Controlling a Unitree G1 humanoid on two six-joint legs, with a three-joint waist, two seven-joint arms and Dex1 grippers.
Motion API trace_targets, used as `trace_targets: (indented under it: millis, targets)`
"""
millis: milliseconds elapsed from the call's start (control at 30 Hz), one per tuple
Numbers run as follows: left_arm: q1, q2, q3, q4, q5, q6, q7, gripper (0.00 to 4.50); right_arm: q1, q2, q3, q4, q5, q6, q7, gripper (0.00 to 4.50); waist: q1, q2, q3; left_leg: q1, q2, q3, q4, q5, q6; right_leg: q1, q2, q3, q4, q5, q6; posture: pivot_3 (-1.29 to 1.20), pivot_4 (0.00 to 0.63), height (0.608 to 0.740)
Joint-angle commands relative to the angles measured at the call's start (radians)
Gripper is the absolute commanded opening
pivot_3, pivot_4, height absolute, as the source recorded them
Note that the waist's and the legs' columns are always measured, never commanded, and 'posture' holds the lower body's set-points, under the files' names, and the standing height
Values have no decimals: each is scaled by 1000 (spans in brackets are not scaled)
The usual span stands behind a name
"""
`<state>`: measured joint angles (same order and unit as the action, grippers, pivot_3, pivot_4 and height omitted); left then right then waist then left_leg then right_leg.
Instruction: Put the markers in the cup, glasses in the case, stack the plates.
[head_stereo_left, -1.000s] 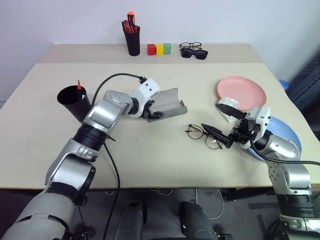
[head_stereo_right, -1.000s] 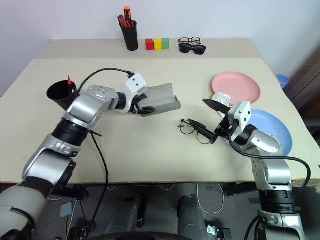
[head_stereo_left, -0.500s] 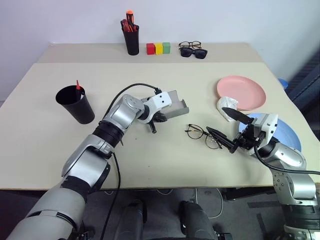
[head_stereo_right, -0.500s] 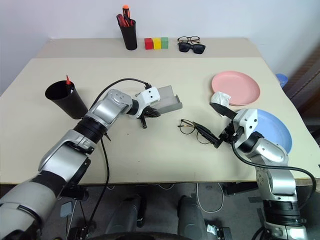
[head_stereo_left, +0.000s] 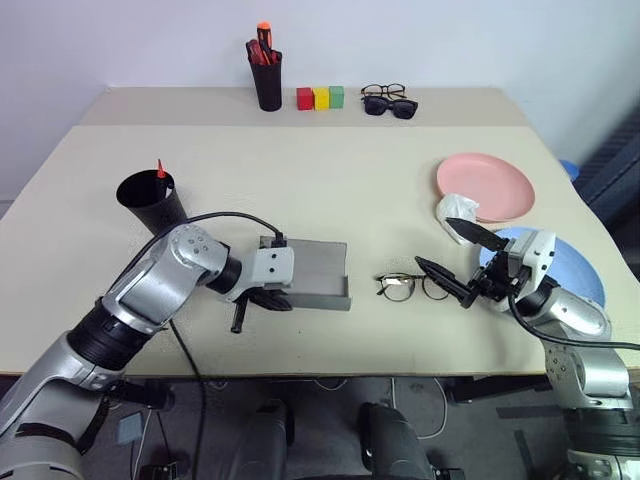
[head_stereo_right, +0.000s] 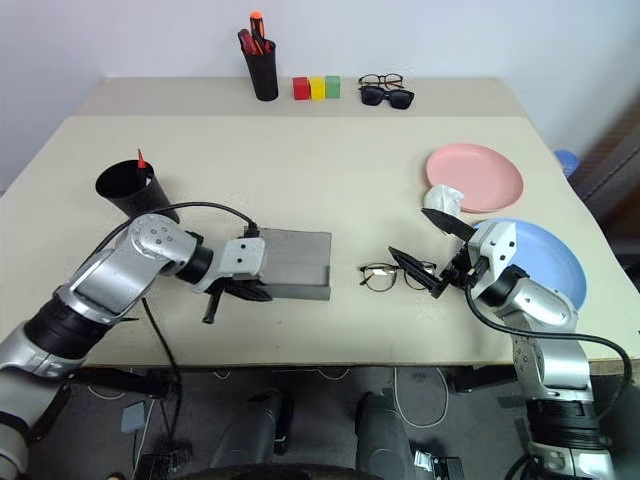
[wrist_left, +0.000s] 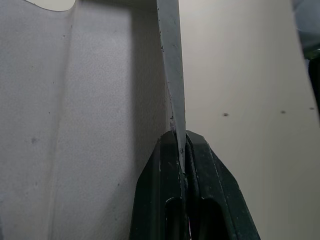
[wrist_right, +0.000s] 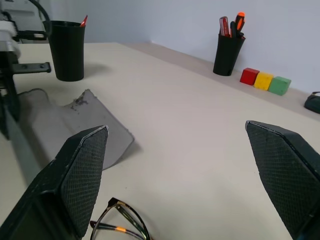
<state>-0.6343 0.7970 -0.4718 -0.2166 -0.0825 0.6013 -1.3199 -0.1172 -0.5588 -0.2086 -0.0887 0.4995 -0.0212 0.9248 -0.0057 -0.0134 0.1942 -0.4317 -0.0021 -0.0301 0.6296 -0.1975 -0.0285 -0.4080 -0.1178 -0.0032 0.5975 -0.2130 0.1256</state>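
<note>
The grey case (head_stereo_left: 308, 268) lies open near the table's front edge. My left gripper (head_stereo_left: 265, 299) is shut on its thin edge, and the left wrist view shows both fingers (wrist_left: 165, 165) pinching that rim. The wire-framed glasses (head_stereo_left: 404, 287) rest on the table right of the case. Just right of them my right gripper (head_stereo_left: 434, 243) hovers open with nothing between its fingers. A red marker tip (head_stereo_left: 159, 169) pokes out of the black cup (head_stereo_left: 152, 203) at the left. The pink plate (head_stereo_left: 484, 186) and the blue plate (head_stereo_left: 577, 268) lie apart at the right.
A crumpled white scrap (head_stereo_left: 454, 210) sits at the pink plate's near edge. Along the back stand a pen holder (head_stereo_left: 267, 82) with red-orange pens, three coloured blocks (head_stereo_left: 320, 97), sunglasses (head_stereo_left: 392, 106) and a clear pair. A cable loops from my left wrist.
My left gripper has closed on the case's edge and dragged it left and toward the table's front edge, where it now lies flat. The right gripper has stayed put.
</note>
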Motion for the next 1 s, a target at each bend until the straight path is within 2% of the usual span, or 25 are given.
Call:
trace_targets:
  millis: [33, 200, 400, 1000]
  targets:
    - [-1, -22, -14, -66, -13, 32, 1, 34, -13, 0, -12, -10, 1, -17, 1, 4500, -2, 0, 0, 0, 0, 0, 0, 0, 0, 0, 0, 0, 0, 0, 0, 0, 150, 740]
    - [-48, -131, -74, -59, 27, 160, 88, 34, -3, -6, -23, -29, 0, -10, -13, 4500, -1, 0, 0, 0, 0, 0, 0, 0, 0, 0, 0, 0, 1, 0, 0, 0, 150, 740]
    - [-139, -263, -97, 58, 59, 291, 212, 34, 16, -9, -32, -48, 2, -11, -31, 4500, -4, 0, 0, 0, 0, 0, 1, 0, 0, 0, 0, 0, 2, 0, 1, 0, 150, 740]
    - [-212, -427, -114, 222, 71, 323, 371, 34, 21, -3, -28, -30, -4, -29, -40, 4500, -3, 0, 0, 1, -1, 0, 2, 0, 0, 1, 1, 0, 2, 0, 1, 0, 150, 740]
